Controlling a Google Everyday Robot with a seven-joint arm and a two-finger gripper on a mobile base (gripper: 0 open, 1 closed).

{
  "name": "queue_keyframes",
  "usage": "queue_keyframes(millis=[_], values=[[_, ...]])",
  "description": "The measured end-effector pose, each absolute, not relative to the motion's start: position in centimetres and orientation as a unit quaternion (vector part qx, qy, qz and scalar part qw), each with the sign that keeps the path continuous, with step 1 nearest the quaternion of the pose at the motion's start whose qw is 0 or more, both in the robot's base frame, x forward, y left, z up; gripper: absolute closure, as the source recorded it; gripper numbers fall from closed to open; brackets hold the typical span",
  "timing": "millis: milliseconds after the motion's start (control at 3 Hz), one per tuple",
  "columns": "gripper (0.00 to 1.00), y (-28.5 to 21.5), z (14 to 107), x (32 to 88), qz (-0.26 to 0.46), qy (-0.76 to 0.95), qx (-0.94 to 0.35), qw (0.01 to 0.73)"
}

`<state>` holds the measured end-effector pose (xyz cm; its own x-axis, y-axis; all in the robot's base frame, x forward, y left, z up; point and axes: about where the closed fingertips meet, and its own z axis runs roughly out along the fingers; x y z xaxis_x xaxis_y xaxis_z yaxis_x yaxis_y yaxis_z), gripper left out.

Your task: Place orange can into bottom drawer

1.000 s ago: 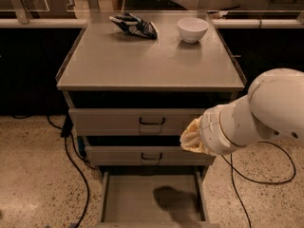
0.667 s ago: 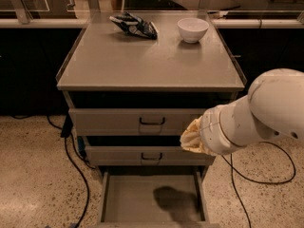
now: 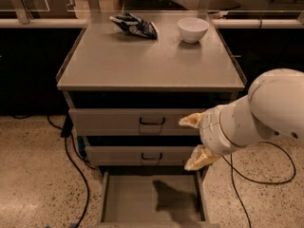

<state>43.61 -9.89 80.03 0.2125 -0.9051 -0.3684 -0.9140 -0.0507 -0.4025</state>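
The bottom drawer is pulled out at the foot of the grey cabinet; its flat floor shows only the arm's dark shadow. My gripper hangs at the end of the bulky white arm, in front of the two upper drawer fronts at their right side and above the drawer's right rear corner. Its two yellowish fingers stand apart, one high and one low, with nothing showing between them. The orange can is not in view.
On the cabinet top lie a dark blue-and-white snack bag at the back left and a white bowl at the back right. Black cables trail on the speckled floor on both sides.
The two fingers now stand further apart than in the earlier frames. The arm has hardly moved.
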Motion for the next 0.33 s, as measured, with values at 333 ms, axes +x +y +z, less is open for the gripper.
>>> queue_keyframes(millis=[333], values=[[0.00,-9.89,80.03,43.61,0.008,0.627,-0.725,0.284]])
